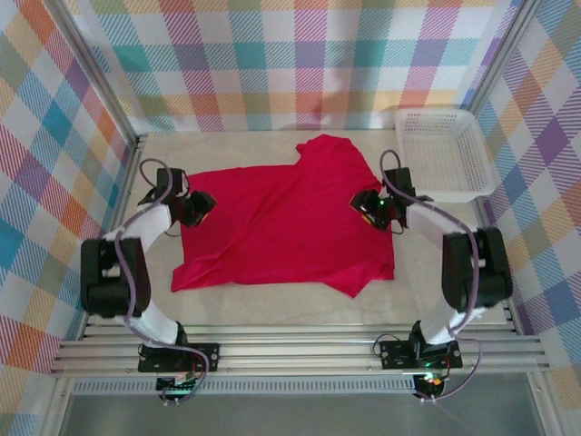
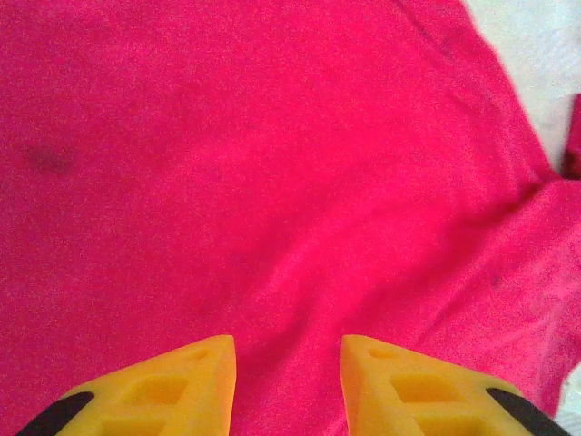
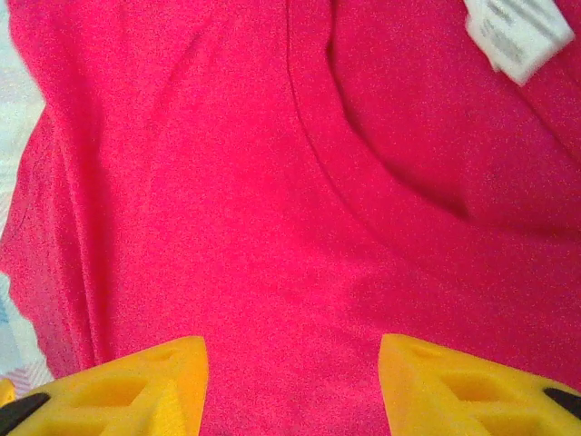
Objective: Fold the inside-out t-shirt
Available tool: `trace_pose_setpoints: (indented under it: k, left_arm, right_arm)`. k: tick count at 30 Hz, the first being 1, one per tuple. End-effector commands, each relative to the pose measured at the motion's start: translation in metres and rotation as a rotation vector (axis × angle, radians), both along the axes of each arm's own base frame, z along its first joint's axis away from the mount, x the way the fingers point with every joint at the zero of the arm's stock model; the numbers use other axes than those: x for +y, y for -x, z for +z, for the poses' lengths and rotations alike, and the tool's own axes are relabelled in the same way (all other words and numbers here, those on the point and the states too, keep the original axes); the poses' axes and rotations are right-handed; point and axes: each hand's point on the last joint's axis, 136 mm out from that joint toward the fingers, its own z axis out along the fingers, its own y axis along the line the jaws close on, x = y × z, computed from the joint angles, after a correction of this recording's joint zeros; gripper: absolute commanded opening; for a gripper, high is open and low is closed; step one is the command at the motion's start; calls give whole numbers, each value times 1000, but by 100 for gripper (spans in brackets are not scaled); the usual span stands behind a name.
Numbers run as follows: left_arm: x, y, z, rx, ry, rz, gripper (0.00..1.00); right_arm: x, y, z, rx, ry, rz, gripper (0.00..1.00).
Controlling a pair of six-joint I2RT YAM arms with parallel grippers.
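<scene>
Pale beige counter point(image 1: 272, 309): carries everything, enclosed by checked walls.

Plain bright red short-sleeved fabric t-shirt point(image 1: 281, 222): spread mostly flat at the middle of the counter. One sleeve points to the far side and the other lies at the near right corner. Neck end is to the right, hem end to the left.

White plastic mesh basket point(image 1: 440, 150): far right corner of the counter, apart from the shirt.

Left gripper point(image 1: 204, 202): sits at the shirt's left edge, pointing inward over the cloth. In the left wrist view, the yellow fingers of the gripper point(image 2: 289, 350) stand moderately apart. Red fabric point(image 2: 272, 182) lies flat below and beyond them, showing in the gap. Nothing is pinched between them.

Right gripper point(image 1: 363, 202): over the shirt's right part, by the neck. In the right wrist view, its fingers point(image 3: 292, 350) are spread wider than the left pair. The shirt point(image 3: 227, 200) lies beneath and ahead, with nothing clamped. The curved collar seam point(image 3: 336, 191) runs just ahead of the fingertips.

Small white neck tag point(image 3: 517, 36): inside the neck opening, beyond the collar and to the right of the gripper's line, well apart from both fingers. Its print is too blurred to read.
</scene>
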Motion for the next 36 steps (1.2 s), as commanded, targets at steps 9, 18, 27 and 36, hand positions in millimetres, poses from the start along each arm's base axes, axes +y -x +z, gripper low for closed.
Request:
trace_pose_setpoints:
  k: [9, 18, 27, 36]
  left_arm:
    - [13, -97, -56, 73, 82, 42, 33]
    - [20, -181, -66, 51, 80, 27, 32]
    - [20, -224, 25, -149, 31, -37, 35]
    - [12, -112, 132, -244, -137, -74, 41]
  right_arm:
    - [5, -86, -52, 108, -17, -78, 50]
    - [-6, -162, -41, 52, 7, -124, 50]
    - [8, -198, 63, -136, 31, 45, 54]
    - [12, -33, 85, -87, 153, 192, 55]
